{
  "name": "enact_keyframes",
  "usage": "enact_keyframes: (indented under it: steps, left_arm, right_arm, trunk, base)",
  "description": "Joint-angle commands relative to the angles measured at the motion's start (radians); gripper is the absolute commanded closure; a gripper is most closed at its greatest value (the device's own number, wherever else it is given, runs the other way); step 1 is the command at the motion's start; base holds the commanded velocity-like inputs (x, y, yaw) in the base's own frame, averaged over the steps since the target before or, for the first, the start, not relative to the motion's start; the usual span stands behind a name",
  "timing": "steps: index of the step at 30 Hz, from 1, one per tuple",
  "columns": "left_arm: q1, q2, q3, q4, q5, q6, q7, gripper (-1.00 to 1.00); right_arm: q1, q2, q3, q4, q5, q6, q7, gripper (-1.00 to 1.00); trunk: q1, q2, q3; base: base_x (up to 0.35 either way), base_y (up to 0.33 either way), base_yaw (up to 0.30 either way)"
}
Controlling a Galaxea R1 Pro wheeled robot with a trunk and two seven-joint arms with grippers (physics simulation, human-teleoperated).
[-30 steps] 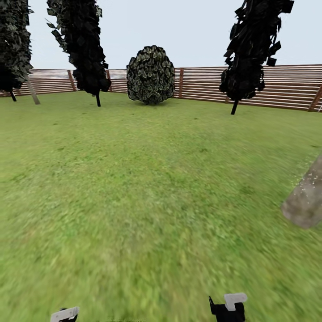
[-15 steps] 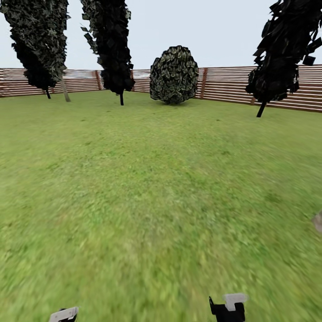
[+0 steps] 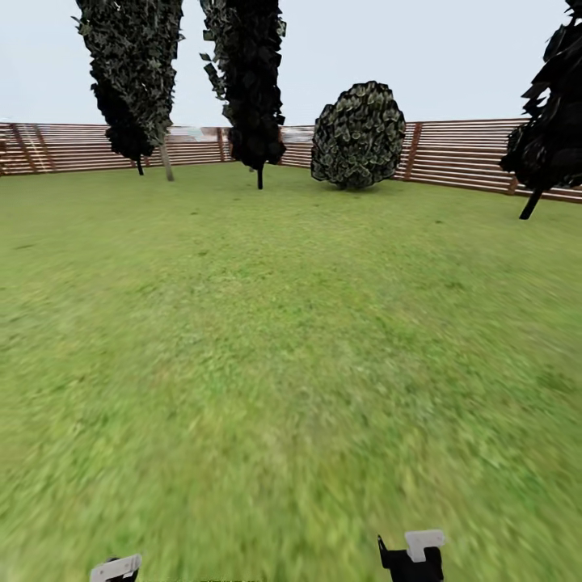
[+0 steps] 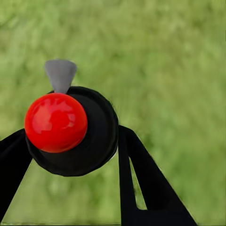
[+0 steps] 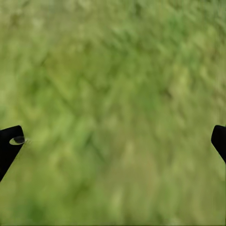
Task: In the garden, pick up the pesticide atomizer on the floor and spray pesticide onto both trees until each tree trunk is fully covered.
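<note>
**Out on the grass with the sprayer in your left gripper**

You are looking across the wide green lawn [image 3: 267, 339] of the garden. A reddish-brown fence of flat wooden slats [image 3: 461, 158] runs along the far side. In front of it stand three tall dark narrow trees with thin trunks [image 3: 133, 81] [image 3: 250, 81] and a round dark leafy bush [image 3: 358, 136]. Another dark tree [image 3: 554, 121] leans in at the right edge. These are far away from you, at the fence.

In the left wrist view, your left gripper [image 4: 70, 155] has the pesticide atomizer [image 4: 75, 134] between its black fingers [image 4: 141, 179]. The atomizer looks like a round black body with a shiny red ball [image 4: 55, 122] on top and a small grey nozzle [image 4: 60, 75] sticking out past it. One finger sits on each side of the round body, right against it. Under it you see only blurry grass.

In the right wrist view, your right gripper [image 5: 113, 141] is spread wide. Its two black fingertips [image 5: 9, 143] sit at the far edges, and there is nothing between them but grass.

In the head view, small pale and black gripper parts [image 3: 412, 554] [image 3: 115, 568] peek in at the bottom edge.
</note>
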Motion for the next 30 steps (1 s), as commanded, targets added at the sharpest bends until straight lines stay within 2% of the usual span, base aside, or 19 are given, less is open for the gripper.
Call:
enact_keyframes:
  steps: [1, 30]
  left_arm:
    - [-0.001, 0.0, 0.006, 0.001, 0.01, -0.002, -0.01, 1.0]
    - [-0.001, 0.0, 0.007, 0.004, 0.01, 0.002, 0.005, 1.0]
  right_arm:
    - [0.0, 0.0, 0.009, 0.0, -0.004, -0.002, -0.005, -1.0]
    - [0.0, 0.005, 0.009, 0.001, -0.004, -0.002, -0.005, -1.0]
  trunk:
    - [0.0, 0.0, -0.001]
    - [0.0, 0.0, -0.001]
  base:
    - [0.0, 0.001, 0.278]
    - [0.0, 0.0, 0.279]
